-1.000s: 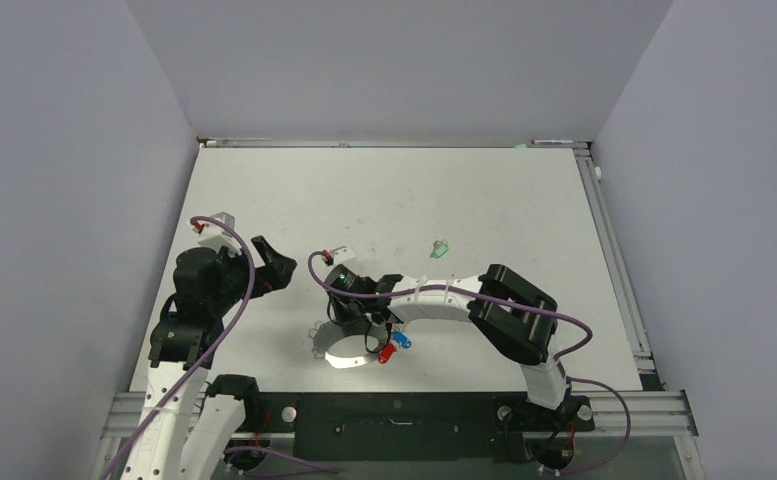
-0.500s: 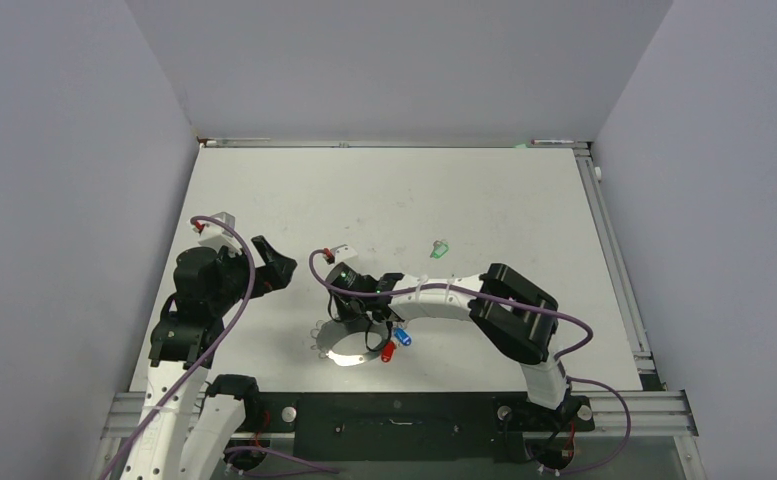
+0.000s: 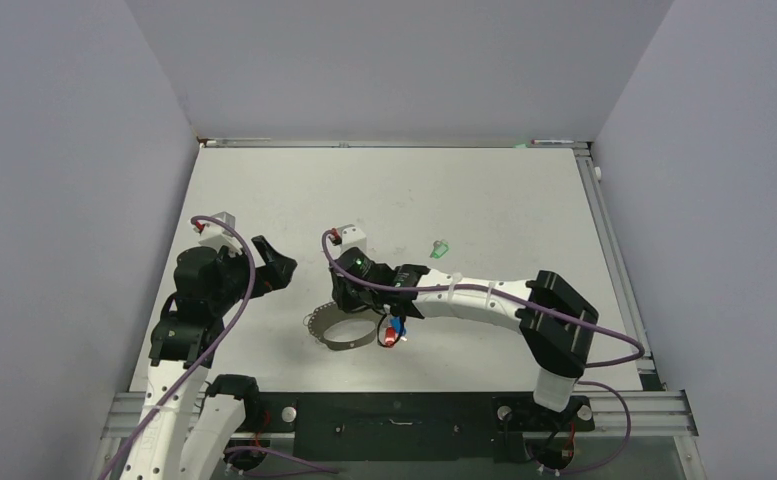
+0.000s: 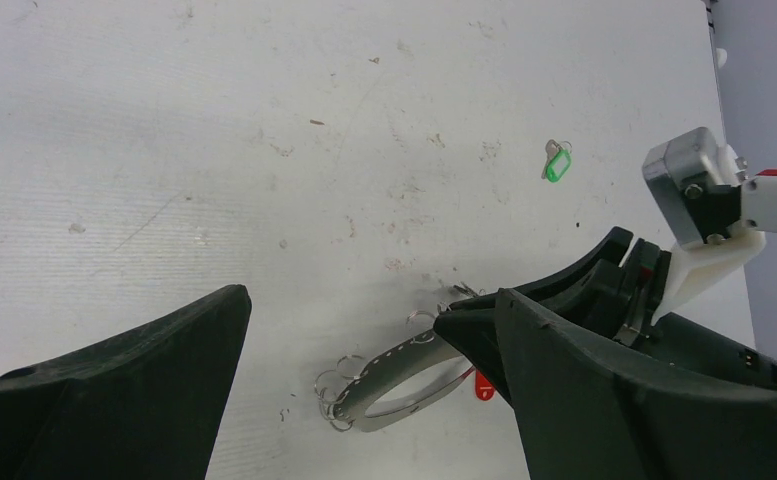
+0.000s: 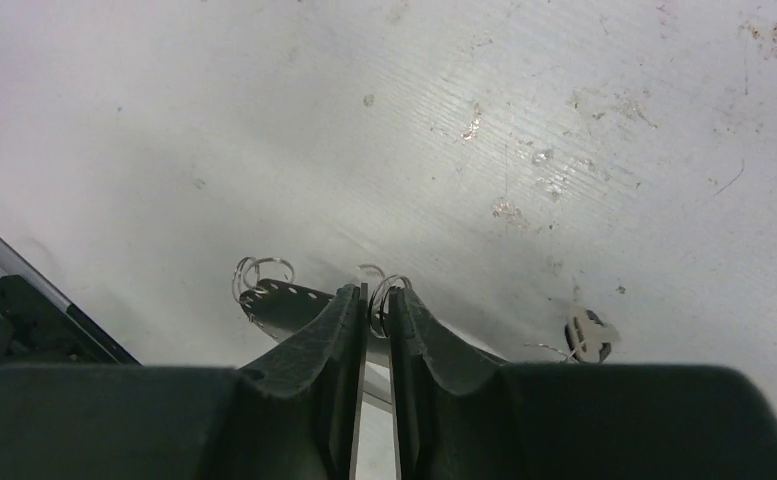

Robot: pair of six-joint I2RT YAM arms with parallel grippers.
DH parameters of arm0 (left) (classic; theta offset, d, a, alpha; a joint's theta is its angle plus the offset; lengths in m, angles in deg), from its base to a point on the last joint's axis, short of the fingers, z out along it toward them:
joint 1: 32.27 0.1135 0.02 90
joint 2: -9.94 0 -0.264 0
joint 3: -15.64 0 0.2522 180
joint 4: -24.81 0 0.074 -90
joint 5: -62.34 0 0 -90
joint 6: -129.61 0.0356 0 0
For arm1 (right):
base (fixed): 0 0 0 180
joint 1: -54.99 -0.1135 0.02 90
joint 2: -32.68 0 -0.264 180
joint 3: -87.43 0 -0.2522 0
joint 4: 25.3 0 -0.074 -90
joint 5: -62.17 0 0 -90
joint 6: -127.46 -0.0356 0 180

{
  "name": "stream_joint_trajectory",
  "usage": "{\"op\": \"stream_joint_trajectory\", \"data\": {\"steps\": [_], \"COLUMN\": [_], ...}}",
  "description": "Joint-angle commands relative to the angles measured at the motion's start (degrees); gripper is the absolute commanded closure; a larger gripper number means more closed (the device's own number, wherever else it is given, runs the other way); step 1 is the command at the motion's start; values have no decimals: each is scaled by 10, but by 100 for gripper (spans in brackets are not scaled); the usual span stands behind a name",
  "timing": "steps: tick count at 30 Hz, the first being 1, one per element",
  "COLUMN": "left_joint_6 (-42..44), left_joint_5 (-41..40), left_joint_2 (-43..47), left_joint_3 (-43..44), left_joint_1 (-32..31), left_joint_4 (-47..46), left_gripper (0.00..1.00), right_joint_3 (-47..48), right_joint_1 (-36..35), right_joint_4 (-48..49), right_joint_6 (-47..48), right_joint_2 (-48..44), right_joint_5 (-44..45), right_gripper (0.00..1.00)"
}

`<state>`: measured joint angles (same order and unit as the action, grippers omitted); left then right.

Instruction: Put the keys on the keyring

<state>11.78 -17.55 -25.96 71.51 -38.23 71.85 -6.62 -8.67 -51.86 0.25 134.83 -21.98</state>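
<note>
1. The R arm was stretched across to the L, low over the near part of the tabletop.
2. The R jaws were shut to a thin slit on the keyring, w/ one small wire loop right btwn the tips.
3. The keyring was a silver band w/ little holes & small wire loops along it. It was held up over the front of the tabletop by the R jaws.
4. The red key & blue key were close together, just beside the keyring's R side, under the R arm. Couldn't tell if they were on the ring.
5. The green key lay alone further back, well apart from the ring.
6. The L jaws were wide open & held nothing. They hung to the L of the keyring, not touching it.
</note>
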Motion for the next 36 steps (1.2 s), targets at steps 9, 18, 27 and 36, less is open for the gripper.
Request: {"op": "stream_joint_trajectory", "data": {"steps": [9, 18, 27, 36], "left_joint_6": [5, -1, -25, -37], "left_joint_5": [42, 42, 84, 76], "left_joint_2": [9, 9, 71, 134], "left_joint_3": [-3, -8, -48, -96], "left_joint_1": [-1, -9, -35, -52], "left_joint_4": [-39, -45, -131, -231], "left_gripper": [10, 10, 12, 19], "right_joint_3": [-70, -115, -128, -88], "right_joint_1": [19, 32, 32, 36], "right_joint_4": [86, 116, 118, 5], "right_joint_6": [-23, -31, -72, -198], "right_joint_2": [-94, -102, -169, -266], "right_joint_5": [-10, -13, 25, 104], "right_gripper": [95, 95, 95, 95]}}
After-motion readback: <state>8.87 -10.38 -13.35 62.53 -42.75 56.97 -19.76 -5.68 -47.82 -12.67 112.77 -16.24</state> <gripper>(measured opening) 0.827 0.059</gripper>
